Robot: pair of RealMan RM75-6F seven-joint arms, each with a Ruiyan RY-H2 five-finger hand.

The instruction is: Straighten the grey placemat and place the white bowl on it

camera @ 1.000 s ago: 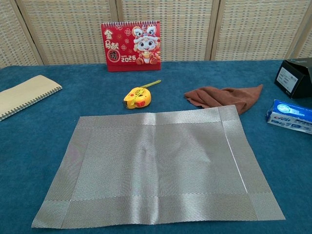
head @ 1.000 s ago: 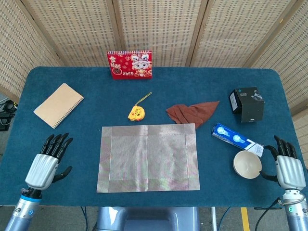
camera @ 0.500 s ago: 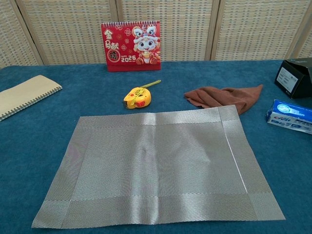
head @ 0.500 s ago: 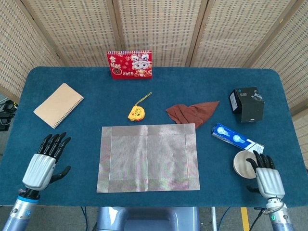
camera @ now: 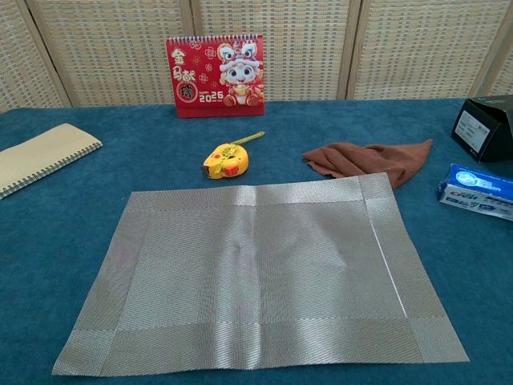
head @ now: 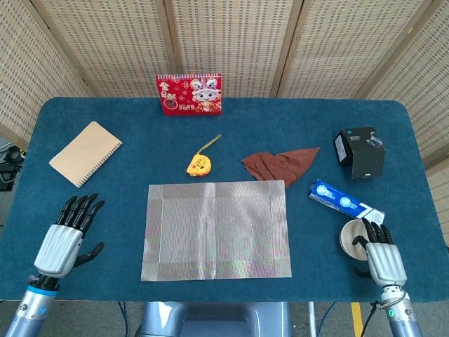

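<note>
Hovering at the near-left corner of the blue table, the left hand has its fingers spread wide, holding nothing. Just beyond it lies a tan spiral notebook. Further back, center-left, stands a red 2026 desk calendar, w/ a yellow tape measure between it and the grey placemat. The mat lies flat and about square to the near table edge, nothing on it. A crumpled brown cloth sits just beyond its far-right corner. Right of that: a blue toothpaste box, and a black box further back. The white bowl sits on the table near the right edge, well apart from the mat. The right hand is up against it, fingertips over the rim; can't tell if it's gripping.
</note>
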